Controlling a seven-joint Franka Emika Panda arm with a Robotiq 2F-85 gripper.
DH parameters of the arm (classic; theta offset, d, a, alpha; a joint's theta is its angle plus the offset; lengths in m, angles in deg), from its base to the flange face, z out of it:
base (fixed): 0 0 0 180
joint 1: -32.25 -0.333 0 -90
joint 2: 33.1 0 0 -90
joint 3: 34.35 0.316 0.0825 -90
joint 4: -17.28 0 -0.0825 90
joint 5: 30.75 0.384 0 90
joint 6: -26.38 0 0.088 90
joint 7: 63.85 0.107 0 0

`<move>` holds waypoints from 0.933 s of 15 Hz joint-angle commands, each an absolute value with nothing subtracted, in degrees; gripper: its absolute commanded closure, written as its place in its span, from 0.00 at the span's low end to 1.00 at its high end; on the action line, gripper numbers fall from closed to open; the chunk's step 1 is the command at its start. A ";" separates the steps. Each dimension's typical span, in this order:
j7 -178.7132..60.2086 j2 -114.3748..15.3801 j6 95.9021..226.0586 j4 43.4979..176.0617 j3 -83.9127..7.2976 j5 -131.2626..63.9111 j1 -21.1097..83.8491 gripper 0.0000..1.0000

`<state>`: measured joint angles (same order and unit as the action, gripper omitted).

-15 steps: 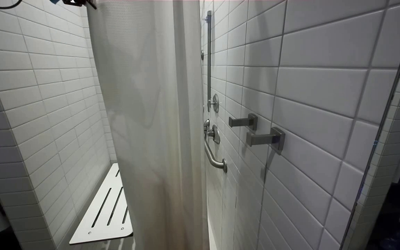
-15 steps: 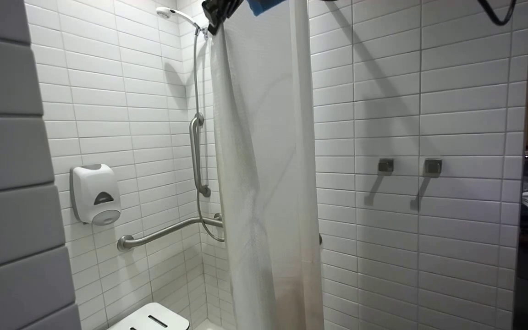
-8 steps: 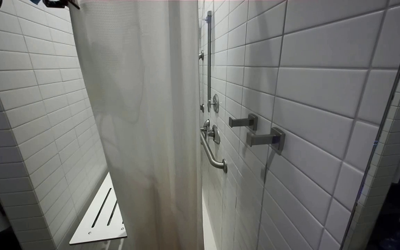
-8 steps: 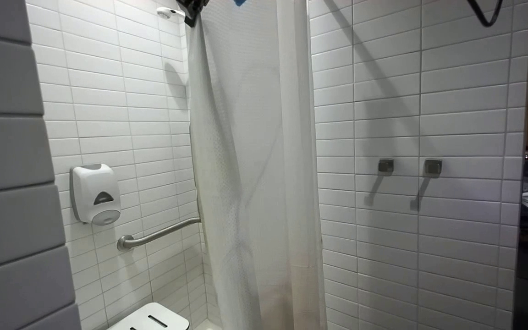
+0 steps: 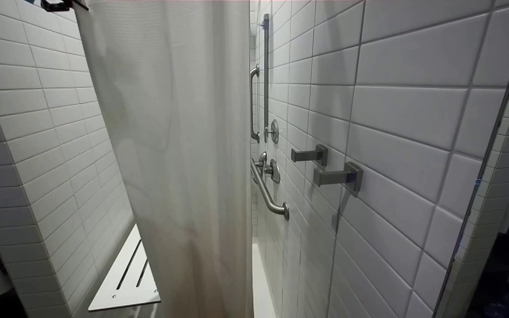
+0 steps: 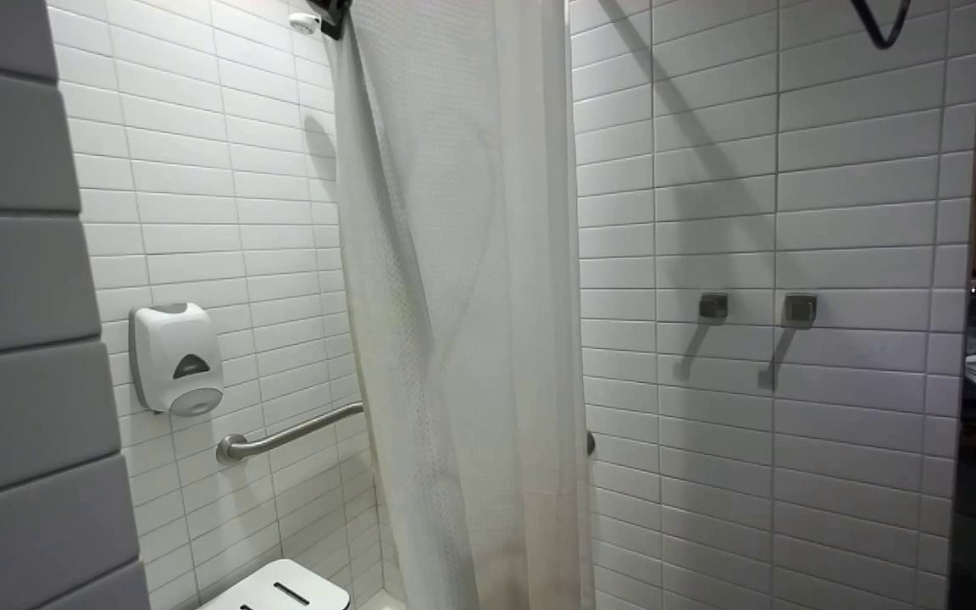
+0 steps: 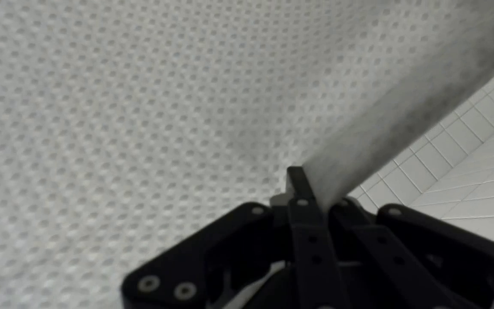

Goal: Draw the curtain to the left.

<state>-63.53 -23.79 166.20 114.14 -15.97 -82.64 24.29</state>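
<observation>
The curtain [image 5: 179,154] is tall, off-white thin fabric with vertical folds, and it hangs across the shower opening in both exterior views [image 6: 463,296]. Its left edge slants outward toward the top left. My gripper [image 7: 323,199] is shut on the curtain's edge, which runs up from between the fingers in the wrist view. The dimpled curtain fabric [image 7: 144,128] fills most of that view. In both exterior views only the dark end of the gripper shows at the top edge, at the curtain's upper left corner. The rest of the arm and the curtain's top are out of frame.
White tiled walls [image 5: 404,115] stand on both sides. Two metal hooks [image 5: 336,176] and a grab bar [image 5: 267,194] stick out on one wall. A slotted white bench [image 5: 126,282] is partly behind the curtain. A soap dispenser [image 6: 179,360] hangs on the wall.
My gripper has moved left in both exterior views with the curtain's edge in it. The curtain now spreads further left, covering more of the tiles and bench. A grab bar shows more at its right.
</observation>
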 commanded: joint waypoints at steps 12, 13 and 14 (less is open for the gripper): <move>-65.00 -25.45 154.47 119.45 -13.18 -92.18 17.81 1.00; -65.29 -25.33 154.05 119.64 -13.15 -92.61 17.59 1.00; -65.69 -25.30 153.64 119.70 -13.11 -92.95 17.37 1.00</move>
